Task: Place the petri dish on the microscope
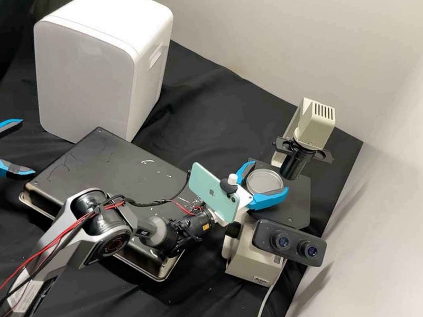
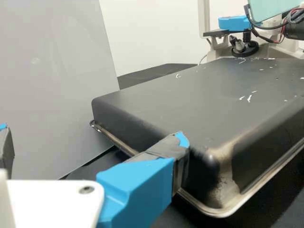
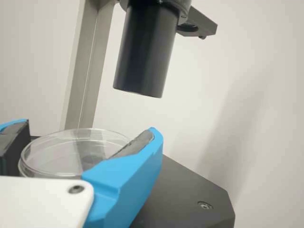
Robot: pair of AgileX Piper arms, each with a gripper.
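A black cloth covers the bench, which sits in a corner of pale walls. In the high view, at about four o'clock from the bench's middle, the clear round plastic petri dish (image 1: pixel 262 181) lies on, or just above, the flat black stage (image 1: pixel 299 199) of the beige microscope (image 1: pixel 251 259). I cannot tell whether its base fully touches. The right gripper (image 1: pixel 269 177) has its blue fingers (image 1: pixel 266 200) closed against the rim on both sides, grasping the dish. In the right wrist view the dish (image 3: pixel 71 152) is pinched between the pads, with the dark cylindrical condenser (image 3: pixel 145 47) hanging close above it.

From the dish, the binocular eyepieces (image 1: pixel 295 246) are at five o'clock and the ribbed grey lamp housing (image 1: pixel 315 119) at one o'clock. The upturned dark metal tray (image 1: pixel 106 170) is at nine o'clock. Beyond it at ten o'clock, well apart, the left gripper (image 1: pixel 25 147) hangs with its fingers spread and empty, and the white rounded box (image 1: pixel 100 63) stands at eleven.

The risks, as I judge them:
- **Release:** if the dish is tilted or not seated, letting go could make it skid on the smooth stage.
- **Pull-back:** a pad that clings (light plastic drags easily) could pull the dish off centre or over the stage edge.
- **Lifting out:** a steep upward exit could knock the condenser.
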